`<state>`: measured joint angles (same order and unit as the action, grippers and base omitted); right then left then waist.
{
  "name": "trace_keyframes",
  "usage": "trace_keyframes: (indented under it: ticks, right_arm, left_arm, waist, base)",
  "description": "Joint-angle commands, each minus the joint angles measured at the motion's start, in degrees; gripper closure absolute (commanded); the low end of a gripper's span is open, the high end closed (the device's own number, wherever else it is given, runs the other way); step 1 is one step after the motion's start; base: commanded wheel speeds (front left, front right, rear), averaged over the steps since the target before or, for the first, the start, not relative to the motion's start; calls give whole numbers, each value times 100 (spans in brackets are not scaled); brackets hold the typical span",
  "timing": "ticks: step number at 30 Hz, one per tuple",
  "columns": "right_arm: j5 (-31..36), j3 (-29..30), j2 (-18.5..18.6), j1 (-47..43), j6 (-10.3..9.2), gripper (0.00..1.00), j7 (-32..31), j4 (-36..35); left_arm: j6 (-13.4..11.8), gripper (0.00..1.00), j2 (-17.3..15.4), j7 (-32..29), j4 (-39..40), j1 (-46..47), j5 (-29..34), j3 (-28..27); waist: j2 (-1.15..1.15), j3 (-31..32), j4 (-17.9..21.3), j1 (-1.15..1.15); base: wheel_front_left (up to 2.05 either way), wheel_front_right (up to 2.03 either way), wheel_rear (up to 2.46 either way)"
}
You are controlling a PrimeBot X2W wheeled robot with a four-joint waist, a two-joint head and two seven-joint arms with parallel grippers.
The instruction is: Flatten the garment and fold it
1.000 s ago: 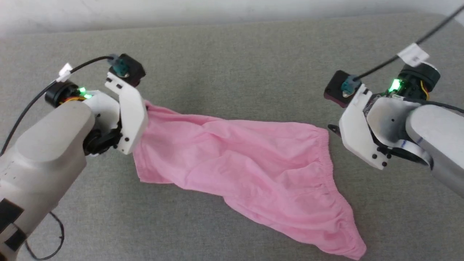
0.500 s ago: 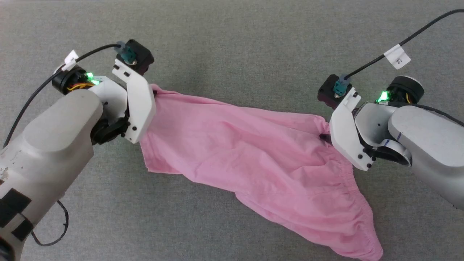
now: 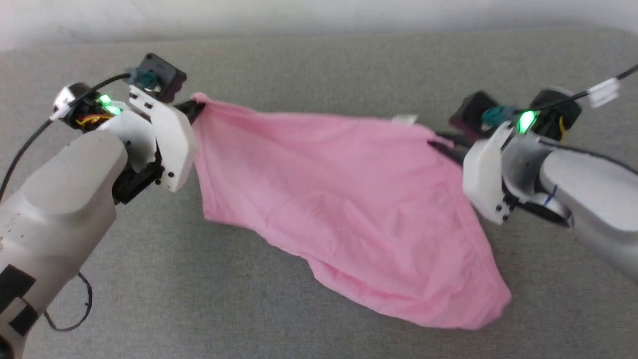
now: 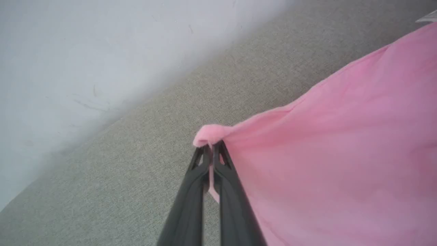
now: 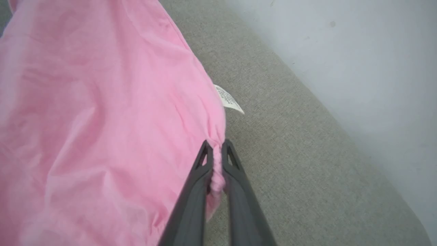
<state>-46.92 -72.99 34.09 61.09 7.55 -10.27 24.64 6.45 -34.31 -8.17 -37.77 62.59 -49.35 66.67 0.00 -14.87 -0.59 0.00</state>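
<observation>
The left claw (image 4: 212, 147) grips the garment (image 3: 339, 199) at nine o'clock, the right claw (image 5: 217, 147) at three, so it stretches wide to lie flat.

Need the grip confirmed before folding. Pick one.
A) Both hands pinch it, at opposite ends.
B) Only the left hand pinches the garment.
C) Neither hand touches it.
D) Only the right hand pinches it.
A: the left hand is shut on a bunched corner of the garment, the right hand on its edge near the white label.
</observation>
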Motion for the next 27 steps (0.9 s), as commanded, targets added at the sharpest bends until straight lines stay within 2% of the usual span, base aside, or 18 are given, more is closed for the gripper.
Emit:
trace_keyframes:
  ticks: [1, 5, 12, 19, 27]
  right_arm:
    - [51, 85, 20, 196, -6, 100, 327, 47]
    - [198, 403, 57, 436, -6, 100, 936, 218]
    - [608, 1055, 55, 970, -6, 100, 1508, 574]
    - [1378, 2139, -286, 1952, -6, 100, 1973, 1152]
    - [2274, 2841, -636, 3413, -6, 100, 1969, 1529]
  left_arm:
    - [-120, 100, -49, 304, 3, -4, 57, -120]
    - [-304, 100, -159, 761, 88, 191, 211, -267]
    - [-574, 100, -295, 1161, 328, 848, 526, -482]
    - [-988, 100, -267, 1619, 445, 1970, 908, -866]
    - [-1183, 100, -39, 1980, 162, 3280, 1124, -1285]
  waist:
    - [0, 436, 131, 0]
    - [0, 651, 121, 0]
    - [0, 577, 61, 0]
    - [0, -47, -29, 0]
    - [0, -951, -126, 0]
  base:
    - [0, 0, 0]
    - [0, 0, 0]
    - [0, 0, 0]
    - [0, 0, 0]
    - [0, 0, 0]
